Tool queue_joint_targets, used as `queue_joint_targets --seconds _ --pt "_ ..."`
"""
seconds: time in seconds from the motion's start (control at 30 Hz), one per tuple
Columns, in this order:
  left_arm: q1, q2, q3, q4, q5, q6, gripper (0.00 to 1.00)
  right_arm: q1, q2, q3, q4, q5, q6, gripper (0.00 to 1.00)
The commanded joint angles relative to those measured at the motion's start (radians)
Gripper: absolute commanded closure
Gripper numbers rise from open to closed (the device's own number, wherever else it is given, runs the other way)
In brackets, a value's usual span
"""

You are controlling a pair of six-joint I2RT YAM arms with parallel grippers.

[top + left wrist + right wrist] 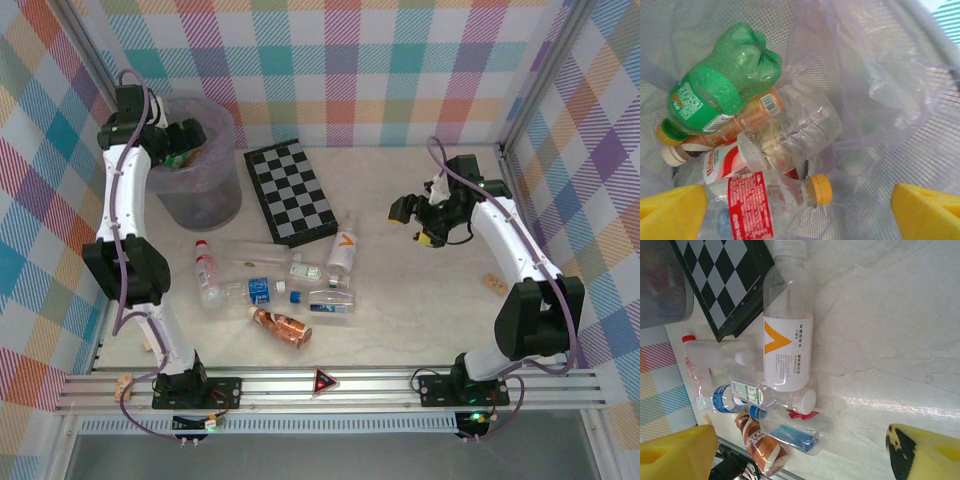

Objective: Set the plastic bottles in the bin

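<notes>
bottles heaped in bin, lower ones half buried, left jaws wide, empty, right jaws wide, empty

Top cam: fixed above and behind me, looking down on the whole table. Left wrist cam: close, aimed at a slant down into the bin. Right wrist cam: near the table, facing the plastic bottles and chequered board; top view shares those 2.
</notes>
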Motion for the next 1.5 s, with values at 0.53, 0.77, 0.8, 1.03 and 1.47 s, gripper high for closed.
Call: queue_joint_targets --seconds 0.53,0.77,0.8,1.03,1.47 --pt "-0.153 -0.555 -0.409 0.112 0.057 -0.134 0.00 0.142 0.131 -0.015 0.200 0.071 0.220 0.13" --pt "-0.410 -0.699 -0.683 0.198 -0.060 -0.250 0.00 0.209 0.320 0.085 0.277 0.067 0.246 0.13" --pt "-0.450 -0.707 -0.713 0.202 -0.086 -0.266 0.00 0.212 0.340 0.094 0.289 0.062 0.249 0.13" --pt "-0.641 -0.745 -0.906 0.301 -0.116 -0.372 0.00 0.228 0.476 0.153 0.342 0.018 0.291 0.10" --pt "-0.719 -0.696 -0.903 0.311 -0.104 -0.369 0.00 0.230 0.582 0.149 0.462 0.013 0.372 0.12"
